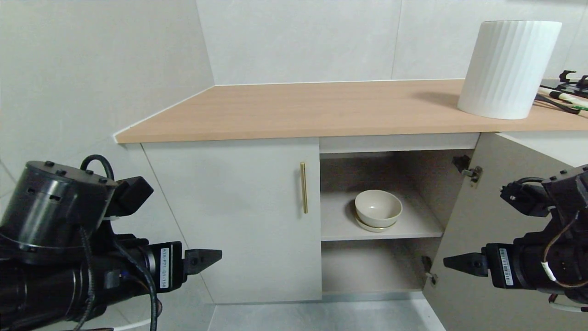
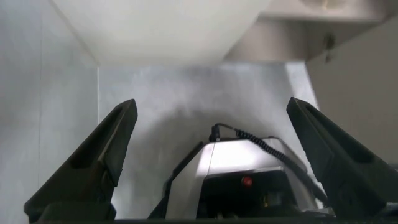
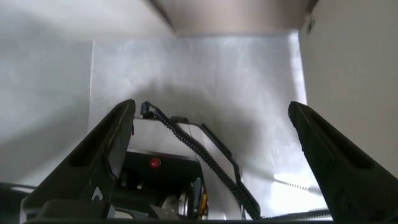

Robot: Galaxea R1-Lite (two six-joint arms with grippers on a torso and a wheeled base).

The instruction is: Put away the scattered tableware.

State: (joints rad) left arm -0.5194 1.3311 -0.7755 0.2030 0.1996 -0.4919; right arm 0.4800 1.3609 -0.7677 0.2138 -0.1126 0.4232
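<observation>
We find the bowl (image 1: 378,208) inside the cabinet, sitting on a plate (image 1: 374,226) on the middle shelf (image 1: 415,226), toward the front. The right door (image 1: 482,248) stands open, so the compartment is exposed. The left door (image 1: 239,216) is closed, with its gold handle (image 1: 303,187) upright at the edge beside the opening.

We see the left gripper (image 2: 211,106) held low in front of the closed door, its fingers spread wide with nothing between them. The right gripper (image 3: 211,104) hangs low by the open door, fingers likewise wide apart and bare. Both are well apart from the bowl.

On the counter (image 1: 298,110) above, a white ribbed pot (image 1: 507,69) stands upright near the right end, with some tools (image 1: 562,99) just beside it.
</observation>
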